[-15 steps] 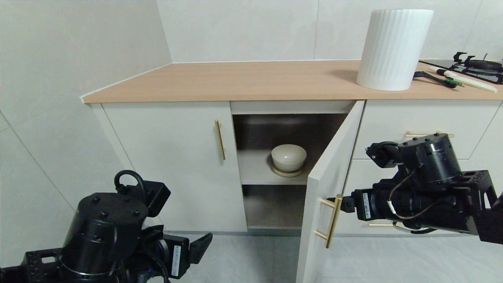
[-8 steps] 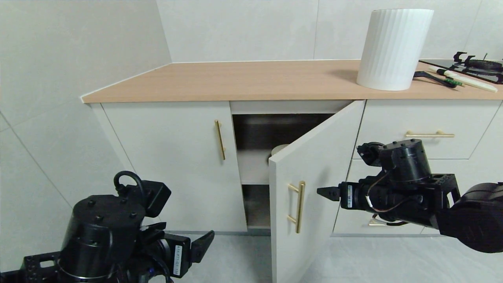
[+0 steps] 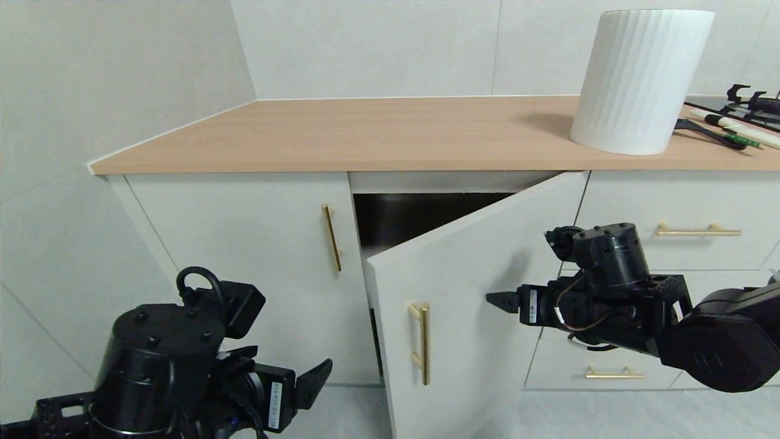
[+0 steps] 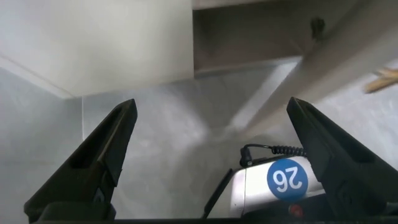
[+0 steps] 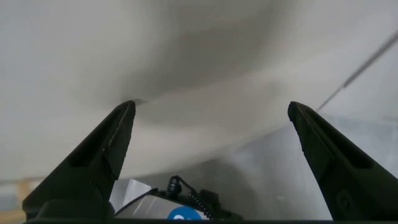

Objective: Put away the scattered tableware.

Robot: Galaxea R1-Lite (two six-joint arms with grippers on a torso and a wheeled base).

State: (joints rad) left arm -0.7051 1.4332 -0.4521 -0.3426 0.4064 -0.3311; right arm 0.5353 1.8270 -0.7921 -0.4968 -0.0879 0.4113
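— Watch the cabinet door (image 3: 463, 274). It stands partway shut, with a dark wedge of cupboard showing over its top edge. Closing it is the step in hand, I'd say.

— And the right gripper (image 3: 495, 300)?

— Right up at the door's outer face, between the brass handle (image 3: 422, 341) and the hinge side. Its fingers (image 5: 106, 162) are spread wide with nothing between them, and there's pale panel close ahead. Touching or just off it, I can't tell.

— So where's the tableware?

— The door hides the shelf behind it, so I can't say what sits inside. Above the door runs the worktop (image 3: 365, 131). Out past the hinge side, beyond the white ribbed container (image 3: 640, 79), a few utensils (image 3: 725, 129) lie loose.

— How does it finish the push well?

— Press nearer the handle edge than the hinge, because that's where the leverage is. Keep those spread fingers off the handle itself. Follow the door's arc rather than shoving straight in. Ease off near the frame too, or the door bangs and bounces back open.

— Left gripper (image 3: 312, 381)?

— Low down, off the door's handle edge, near the floor, jaws apart and empty. The door closes toward its side, but I reckon there's no clash if it keeps out of the way.
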